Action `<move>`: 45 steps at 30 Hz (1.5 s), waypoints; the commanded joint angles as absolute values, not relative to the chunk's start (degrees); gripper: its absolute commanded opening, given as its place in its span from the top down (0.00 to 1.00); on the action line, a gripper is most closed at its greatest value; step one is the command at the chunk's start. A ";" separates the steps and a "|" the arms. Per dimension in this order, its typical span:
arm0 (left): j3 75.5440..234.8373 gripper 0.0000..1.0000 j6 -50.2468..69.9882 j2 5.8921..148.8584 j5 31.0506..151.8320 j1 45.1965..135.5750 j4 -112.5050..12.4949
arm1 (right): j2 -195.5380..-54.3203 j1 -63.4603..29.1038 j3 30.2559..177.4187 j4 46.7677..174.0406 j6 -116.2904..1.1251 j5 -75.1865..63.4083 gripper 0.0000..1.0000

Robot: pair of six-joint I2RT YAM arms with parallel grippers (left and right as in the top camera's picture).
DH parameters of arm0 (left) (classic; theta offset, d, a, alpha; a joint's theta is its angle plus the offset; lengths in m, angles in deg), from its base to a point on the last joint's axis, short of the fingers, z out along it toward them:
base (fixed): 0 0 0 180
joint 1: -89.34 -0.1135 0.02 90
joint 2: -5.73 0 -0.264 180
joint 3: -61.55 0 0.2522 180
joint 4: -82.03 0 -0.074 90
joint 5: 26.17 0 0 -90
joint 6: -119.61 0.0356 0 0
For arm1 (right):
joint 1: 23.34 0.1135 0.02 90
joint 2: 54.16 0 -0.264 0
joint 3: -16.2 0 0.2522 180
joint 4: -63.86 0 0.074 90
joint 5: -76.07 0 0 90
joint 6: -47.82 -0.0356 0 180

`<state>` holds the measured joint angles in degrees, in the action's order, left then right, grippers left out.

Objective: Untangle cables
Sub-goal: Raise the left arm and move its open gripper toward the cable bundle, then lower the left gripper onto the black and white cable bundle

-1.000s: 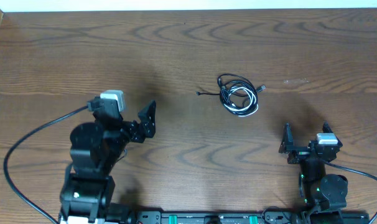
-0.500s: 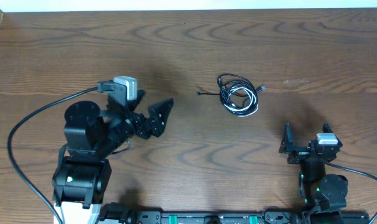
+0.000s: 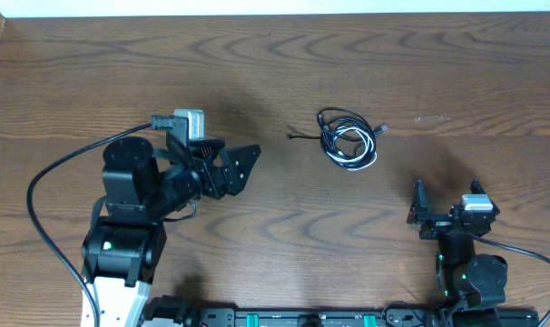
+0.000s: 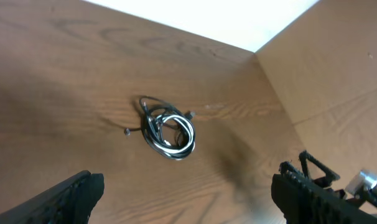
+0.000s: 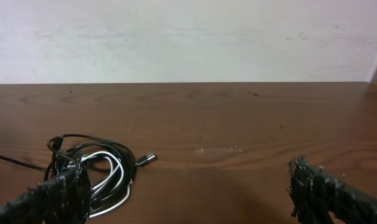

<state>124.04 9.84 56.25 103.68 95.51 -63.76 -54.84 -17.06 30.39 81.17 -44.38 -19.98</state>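
The cables (image 3: 348, 141) are lying in a small, loose coil on the far middle of the table (image 3: 93, 82), nearer the right arm's side. Black cords are looping round a short white cord (image 3: 364, 156). One thin tail with a small plug (image 3: 291, 136) is trailing out toward the left, and another plug end (image 3: 381, 128) is poking out on the right. The bundle is looking light, limp and thin, so it is likely to drag along whole if pulled from one point. The stray tails or the outer edge of a loop are offering the easiest places to pinch, with the other arm pinning the rest.

The left gripper (image 3: 243, 168) is hanging above the wood, well short of the coil and pointing toward it, its jaws spread wide and holding nothing. The right gripper (image 3: 446, 191) is sitting back near its base, well off to the coil's front right, also gaping wide and carrying nothing.

The tabletop is showing dark, smooth wood grain, probably giving little friction to hold the cords. A pale wall (image 5: 188, 37) is running behind the far edge
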 commanded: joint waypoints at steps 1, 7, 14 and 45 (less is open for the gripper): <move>125.05 0.08 2.45 58.31 100.38 96.28 -63.35 | -54.65 -17.15 30.28 81.24 -44.91 -20.41 0.01; 125.05 0.08 -1.40 60.51 88.95 101.98 -61.75 | -54.65 -17.15 30.28 81.24 -44.91 -20.41 0.01; 125.57 0.08 -6.75 62.28 73.41 112.21 -59.94 | -54.65 -17.15 30.28 81.24 -44.91 -20.41 0.01; 152.90 0.08 -6.73 94.26 67.03 117.72 -36.03 | -54.65 -17.15 30.28 81.24 -44.91 -20.41 0.01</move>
